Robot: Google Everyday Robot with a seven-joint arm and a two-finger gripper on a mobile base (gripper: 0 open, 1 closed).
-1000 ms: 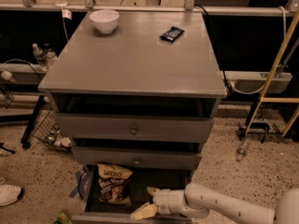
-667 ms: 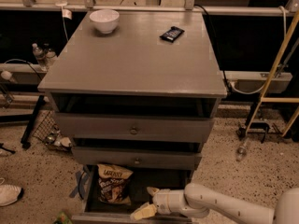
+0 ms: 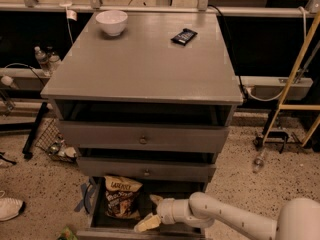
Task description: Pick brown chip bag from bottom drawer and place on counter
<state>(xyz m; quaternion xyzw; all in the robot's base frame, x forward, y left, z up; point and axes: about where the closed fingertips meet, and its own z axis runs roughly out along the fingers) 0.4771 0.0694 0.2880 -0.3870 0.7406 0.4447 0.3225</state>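
Note:
The brown chip bag [image 3: 122,198] stands in the open bottom drawer [image 3: 150,232] at its left side, tan band on top and dark brown below. My gripper [image 3: 148,222] reaches in from the lower right on a white arm. It is low in the drawer, just right of the bag and a little in front of it. Its pale fingers [image 3: 144,224] point left toward the bag's lower right corner. Nothing shows between them. The counter [image 3: 145,64] is the grey top of the cabinet.
A white bowl [image 3: 111,22] sits at the counter's back left and a small black wrapped bar [image 3: 184,36] at its back right. The two knobbed drawers [image 3: 143,139] above are shut. A wire basket [image 3: 52,143] and a shoe [image 3: 10,207] lie on the floor to the left.

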